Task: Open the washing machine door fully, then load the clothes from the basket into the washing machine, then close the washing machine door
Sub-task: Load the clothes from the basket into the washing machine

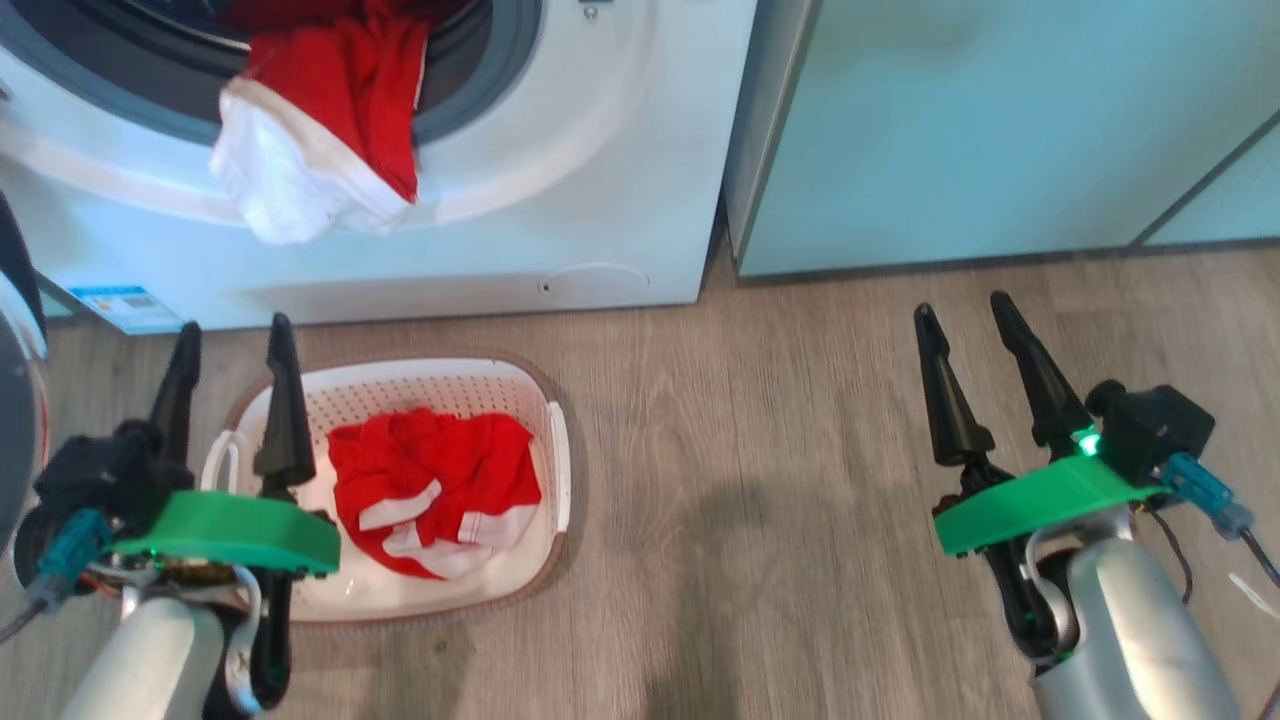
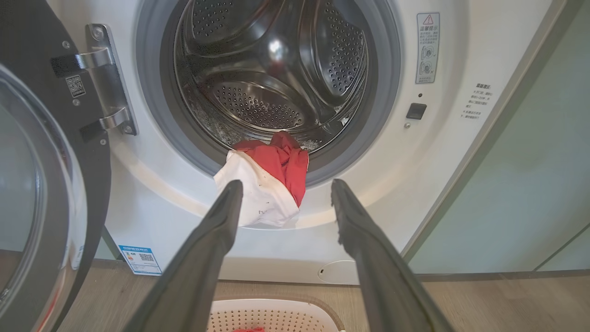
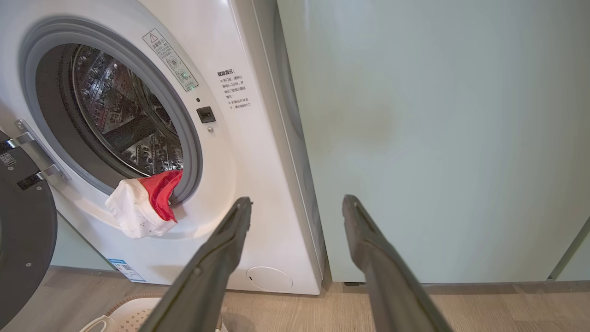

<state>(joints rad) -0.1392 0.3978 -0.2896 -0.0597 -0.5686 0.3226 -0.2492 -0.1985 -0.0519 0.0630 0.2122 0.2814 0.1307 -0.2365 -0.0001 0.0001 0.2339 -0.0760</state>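
**Door open, laundry half loaded**

Washing machine door is swung wide to the left of the washing machine. One red-and-white garment droops over the gasket (half in, half out), another garment sits in the basket out front. Left gripper hovers over the basket's left edge, right gripper over the floor, both spread open, empty.

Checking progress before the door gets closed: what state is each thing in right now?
washing machine door: open wide.
washing machine: drum open, one garment at its mouth.
hanging garment: half out, draped over the gasket.
basket: on the floor, holding one garment.
basket garment: crumpled, not yet loaded.
left gripper: open, empty.
right gripper: open, empty.
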